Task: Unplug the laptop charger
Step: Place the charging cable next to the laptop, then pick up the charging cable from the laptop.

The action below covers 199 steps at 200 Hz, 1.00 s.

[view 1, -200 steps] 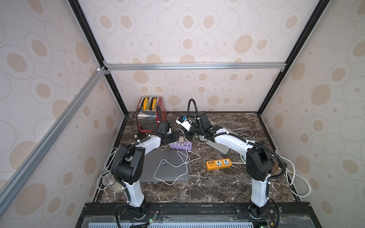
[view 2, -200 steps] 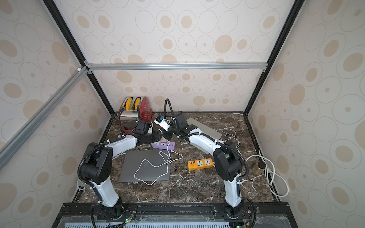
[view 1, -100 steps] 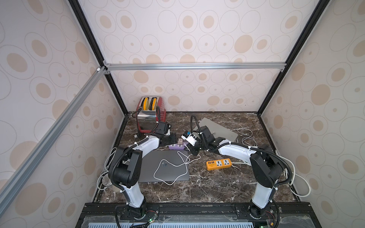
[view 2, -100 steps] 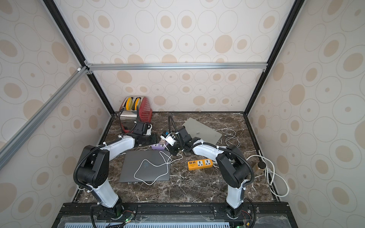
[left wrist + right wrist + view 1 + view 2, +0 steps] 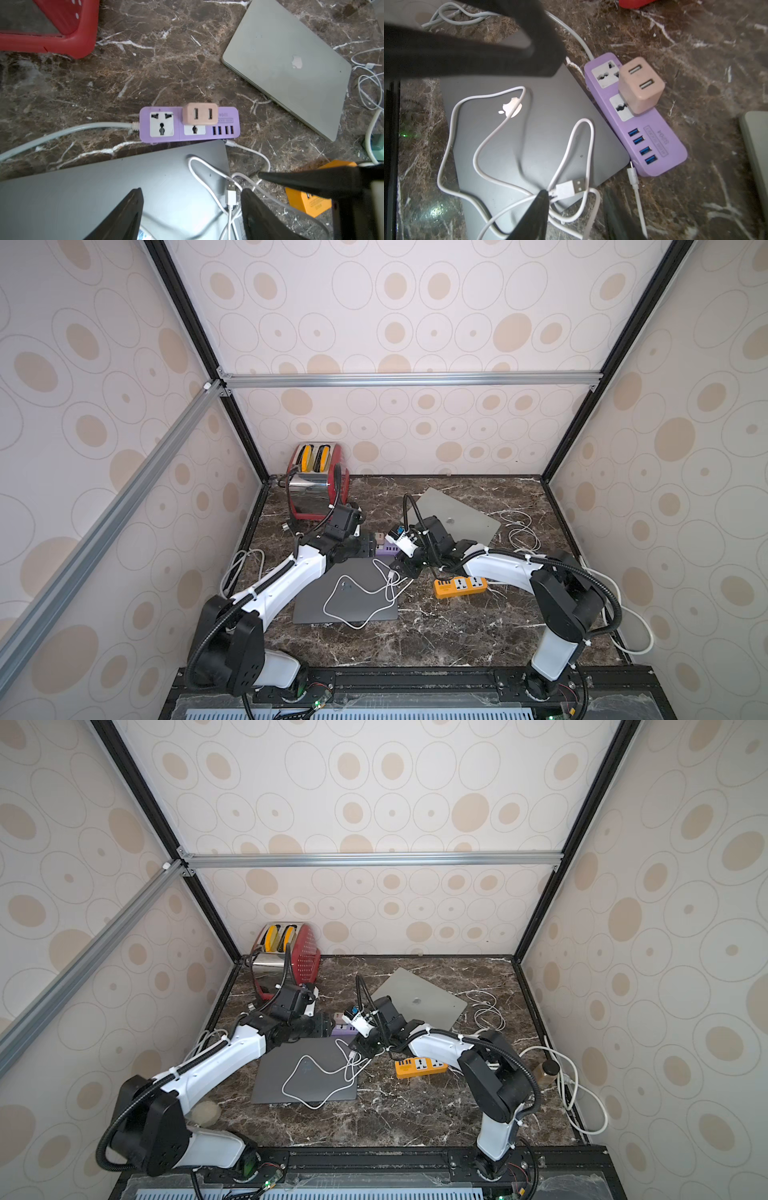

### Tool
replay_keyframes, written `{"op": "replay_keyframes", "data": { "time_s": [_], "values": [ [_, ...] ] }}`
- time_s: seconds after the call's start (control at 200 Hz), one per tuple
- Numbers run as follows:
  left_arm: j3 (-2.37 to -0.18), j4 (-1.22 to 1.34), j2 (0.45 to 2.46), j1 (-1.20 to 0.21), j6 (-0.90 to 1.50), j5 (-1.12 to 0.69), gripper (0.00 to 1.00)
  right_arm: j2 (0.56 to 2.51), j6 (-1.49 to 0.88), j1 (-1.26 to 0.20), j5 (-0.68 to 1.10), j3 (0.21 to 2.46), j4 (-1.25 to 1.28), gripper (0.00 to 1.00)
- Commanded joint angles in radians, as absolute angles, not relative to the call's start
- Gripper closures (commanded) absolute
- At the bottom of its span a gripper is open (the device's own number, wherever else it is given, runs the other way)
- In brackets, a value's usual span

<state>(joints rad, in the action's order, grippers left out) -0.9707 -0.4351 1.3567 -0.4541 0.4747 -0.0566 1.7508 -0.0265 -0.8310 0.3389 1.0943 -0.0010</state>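
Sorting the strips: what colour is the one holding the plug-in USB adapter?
The power strip is purple, clearest in the left wrist view.

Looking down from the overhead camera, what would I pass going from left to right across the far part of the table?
In a top view: red toaster → purple power strip → silver laptop → loose white cable.

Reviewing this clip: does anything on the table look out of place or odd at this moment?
Yes. The white cable sprawls in loose loops across the dark laptop lid, its USB plug lying free. The pink adapter sits in the purple power strip with both ports empty.
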Motion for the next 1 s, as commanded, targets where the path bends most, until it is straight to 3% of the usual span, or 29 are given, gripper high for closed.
{"op": "replay_keyframes", "data": {
  "time_s": [0.0,0.3,0.481,0.806,0.991],
  "values": [
    [-0.905,-0.543,1.33,-0.499,0.485,-0.003,0.21,1.698,-0.009,-0.839,0.305,1.078,-0.016,0.5],
    [-0.894,-0.511,1.434,-0.655,0.477,-0.075,0.15,1.537,-0.003,-0.836,0.155,1.002,-0.117,0.4],
    [-0.919,-0.451,1.491,-0.67,0.47,-0.069,0.12,1.386,-0.045,-0.829,0.042,0.925,-0.181,0.37],
    [-1.017,-0.446,1.637,-0.69,0.428,-0.066,0.09,1.194,-0.09,-0.789,0.009,0.826,-0.257,0.34],
    [-1.081,-0.516,1.709,-0.752,0.413,0.057,0.11,1.184,-0.096,-0.778,0.013,0.805,-0.249,0.34]
  ]
}}
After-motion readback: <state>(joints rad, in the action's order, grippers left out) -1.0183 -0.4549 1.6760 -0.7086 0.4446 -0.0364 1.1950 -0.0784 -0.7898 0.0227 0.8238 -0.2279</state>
